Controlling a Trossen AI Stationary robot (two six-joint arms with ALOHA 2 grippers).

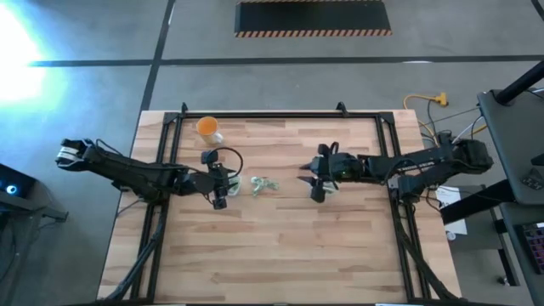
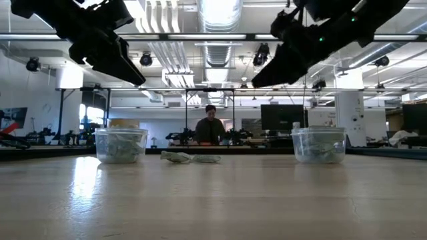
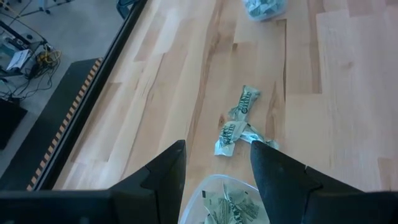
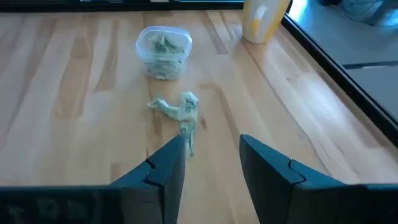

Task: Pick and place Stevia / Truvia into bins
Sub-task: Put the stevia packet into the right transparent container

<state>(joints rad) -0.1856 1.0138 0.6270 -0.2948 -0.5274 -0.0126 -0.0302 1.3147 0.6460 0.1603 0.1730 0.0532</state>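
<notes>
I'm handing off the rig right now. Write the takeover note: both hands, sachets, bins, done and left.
Left hand: open, empty, above the left bin.
Right hand: open, empty, above the table between the right bin and the loose sachets.
Sachets: both bins hold some; a few loose sachets lie on the table between the bins.
Done: most sachets binned.
Left: pick up the loose ones and bin them.
The orange cup stands at the far left; not part of the job.

Pale planked wood bench (image 1: 280, 246), smooth, faintly glossy; bins (image 2: 121, 145) clear plastic; sachets (image 3: 239, 118) crinkled paper; pincer fingers (image 4: 273, 171) matt dark plastic.
</notes>
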